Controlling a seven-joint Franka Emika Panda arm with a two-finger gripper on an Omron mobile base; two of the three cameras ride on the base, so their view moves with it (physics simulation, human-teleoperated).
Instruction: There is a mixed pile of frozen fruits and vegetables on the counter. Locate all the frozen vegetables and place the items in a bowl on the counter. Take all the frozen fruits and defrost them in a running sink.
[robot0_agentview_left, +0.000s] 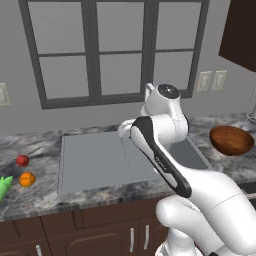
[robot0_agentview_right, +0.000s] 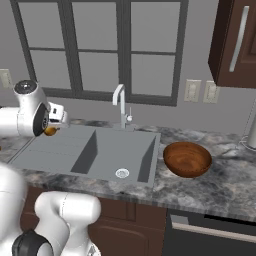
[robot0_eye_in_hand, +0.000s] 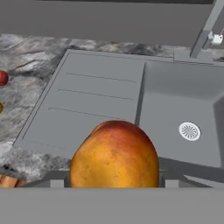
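My gripper (robot0_agentview_right: 52, 128) is shut on a brownish orange frozen fruit (robot0_eye_in_hand: 114, 155), which fills the lower middle of the hand view. It hangs above the ribbed drainboard (robot0_eye_in_hand: 92, 103) at the left of the sink (robot0_agentview_right: 122, 150). What is left of the mixed pile lies on the counter (robot0_agentview_left: 35, 200) at the far left: a red ball (robot0_agentview_left: 22, 160), a bright orange fruit (robot0_agentview_left: 27, 179) and the green pointed vegetable (robot0_agentview_left: 4, 186). The wooden bowl (robot0_agentview_right: 187, 159) stands right of the sink and looks empty.
A pale gooseneck tap (robot0_agentview_right: 120, 105) rises behind the basin, whose round drain (robot0_eye_in_hand: 189, 131) sits low in it. A window spans the wall behind. Dark cabinets (robot0_agentview_left: 100, 232) run under the counter, with an upper cabinet (robot0_agentview_right: 237, 42) at the right.
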